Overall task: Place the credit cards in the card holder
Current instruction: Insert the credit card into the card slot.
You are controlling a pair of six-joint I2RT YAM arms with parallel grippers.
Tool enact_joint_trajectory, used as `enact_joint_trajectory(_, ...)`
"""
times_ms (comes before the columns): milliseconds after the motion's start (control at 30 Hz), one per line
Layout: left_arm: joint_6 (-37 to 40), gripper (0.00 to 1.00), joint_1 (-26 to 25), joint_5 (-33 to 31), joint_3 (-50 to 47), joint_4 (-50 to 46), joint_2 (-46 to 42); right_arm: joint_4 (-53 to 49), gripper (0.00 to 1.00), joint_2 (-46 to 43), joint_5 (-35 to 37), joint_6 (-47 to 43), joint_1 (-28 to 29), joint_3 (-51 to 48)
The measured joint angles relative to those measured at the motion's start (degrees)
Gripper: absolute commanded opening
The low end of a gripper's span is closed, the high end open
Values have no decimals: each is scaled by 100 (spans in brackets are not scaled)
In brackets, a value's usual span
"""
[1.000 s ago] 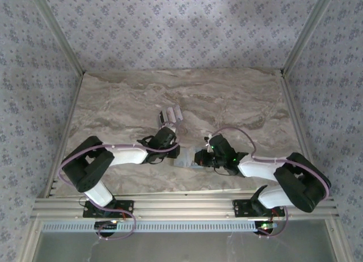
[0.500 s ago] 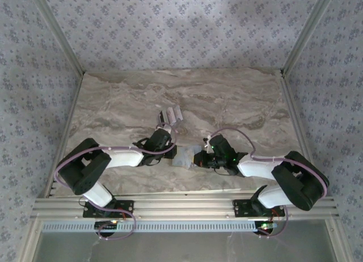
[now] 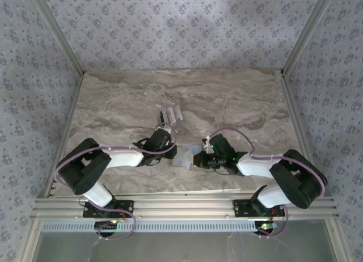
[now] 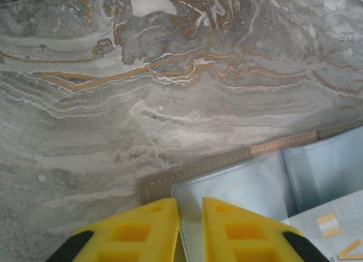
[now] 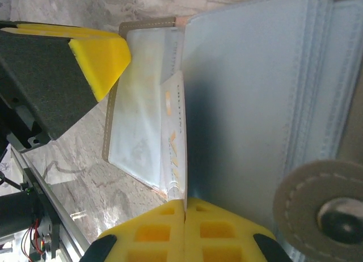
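Observation:
The card holder (image 3: 184, 158) lies open on the marble table between both grippers, its clear pockets (image 4: 238, 182) framed by a tan stitched border (image 4: 198, 165). My left gripper (image 4: 191, 208) is nearly shut, with a narrow gap; its fingertips (image 5: 102, 55) rest on the holder's corner and nothing is clearly pinched. My right gripper (image 5: 185, 208) is shut on a pale card with orange marks (image 5: 176, 131). That card stands on edge against a clear pocket (image 5: 142, 114), and its corner also shows beside the pocket (image 4: 334, 228). The other credit cards (image 3: 169, 114) lie in a small cluster farther back.
The holder's round snap tab (image 5: 326, 208) sits beside my right fingers. Metal frame posts (image 3: 62, 52) and patterned walls bound the marble table (image 3: 238, 97), with an aluminium rail (image 3: 181, 208) along the near edge.
My left gripper has barely moved at the holder's corner, and the right gripper with its card has edged left and up. The loose cards have not moved.

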Motion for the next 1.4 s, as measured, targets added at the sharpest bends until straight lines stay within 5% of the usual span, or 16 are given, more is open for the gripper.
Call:
enact_joint_trajectory(1133, -195, 20, 31, 11, -413, 791, -9, 1215, 0, 1058, 398, 660, 310, 317)
enact_joint_trajectory(1400, -195, 23, 76, 48, -422, 691, -127, 1058, 13, 1147, 726, 612, 577, 535)
